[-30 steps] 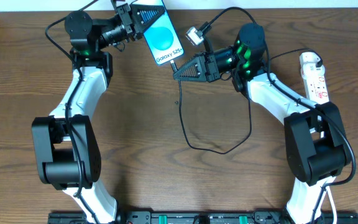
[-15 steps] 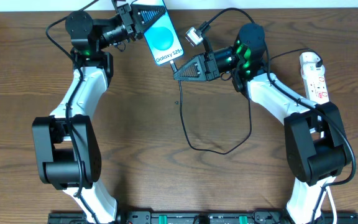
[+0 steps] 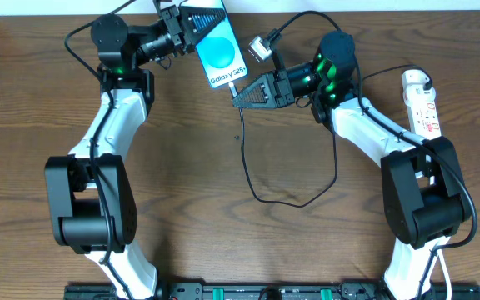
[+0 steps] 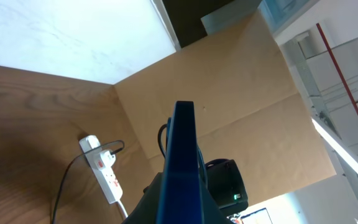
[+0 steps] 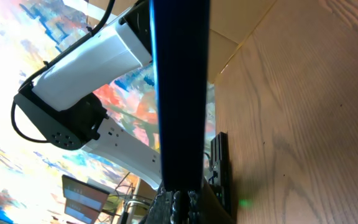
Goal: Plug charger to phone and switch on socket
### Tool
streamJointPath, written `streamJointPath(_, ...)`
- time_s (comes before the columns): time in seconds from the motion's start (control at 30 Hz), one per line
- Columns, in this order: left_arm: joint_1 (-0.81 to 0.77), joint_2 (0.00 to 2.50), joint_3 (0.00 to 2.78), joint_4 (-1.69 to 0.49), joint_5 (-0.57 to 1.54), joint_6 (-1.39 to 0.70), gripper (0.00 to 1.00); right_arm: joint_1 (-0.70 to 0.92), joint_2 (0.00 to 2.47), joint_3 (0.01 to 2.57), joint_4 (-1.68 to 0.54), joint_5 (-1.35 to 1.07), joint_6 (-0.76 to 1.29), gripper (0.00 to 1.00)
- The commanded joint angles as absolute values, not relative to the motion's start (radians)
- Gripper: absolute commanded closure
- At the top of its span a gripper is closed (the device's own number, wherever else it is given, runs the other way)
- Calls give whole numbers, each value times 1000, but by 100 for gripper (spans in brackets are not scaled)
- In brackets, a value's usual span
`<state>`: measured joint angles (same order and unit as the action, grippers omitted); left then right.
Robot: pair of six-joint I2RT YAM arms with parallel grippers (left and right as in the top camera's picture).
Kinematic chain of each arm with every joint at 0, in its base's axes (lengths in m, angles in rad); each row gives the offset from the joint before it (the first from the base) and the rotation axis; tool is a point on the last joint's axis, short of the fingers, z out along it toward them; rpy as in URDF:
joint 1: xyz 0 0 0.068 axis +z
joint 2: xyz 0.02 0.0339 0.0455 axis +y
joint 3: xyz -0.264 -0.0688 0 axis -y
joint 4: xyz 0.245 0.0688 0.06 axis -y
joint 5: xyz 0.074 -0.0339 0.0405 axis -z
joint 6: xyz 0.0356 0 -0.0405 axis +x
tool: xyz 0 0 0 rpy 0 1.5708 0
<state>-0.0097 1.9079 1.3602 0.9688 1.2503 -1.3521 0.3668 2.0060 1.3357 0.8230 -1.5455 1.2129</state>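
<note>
- Left gripper (image 3: 188, 30), upper centre of the overhead frame: pinches the phone (image 3: 221, 50) by its top end, screen facing up.
- Right gripper (image 3: 237, 97), just below and right of the phone: fingers pressed together on the charger (image 3: 244, 162) at its connector end, held against the phone's lower edge. Seating cannot be confirmed.
- Socket (image 3: 423, 104), right edge: lies flat on the table, untouched.
- Step in hand: mating connector to port. The next move probably calls for fine alignment and a short, straight push.
</note>
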Motion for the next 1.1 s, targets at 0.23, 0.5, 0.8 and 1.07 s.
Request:
streamJointPath(0.23,-36,1887,1379,979,1355,-1336,92,352,2014,1348,826,-1442,1219,99)
streamJointPath(0.5,-36,1887,1379,979,1362,-1309,93,346,2014,1348,826,-1423,1218,99)
streamJointPath(0.8,-36,1887,1378,978,1361,-1309,92,339,2014,1348,826,-1368,1188,99)
streamJointPath(1.07,-36,1887,1378,978,1361,-1290,93,339,2014,1348,825,-1344,1173,99)
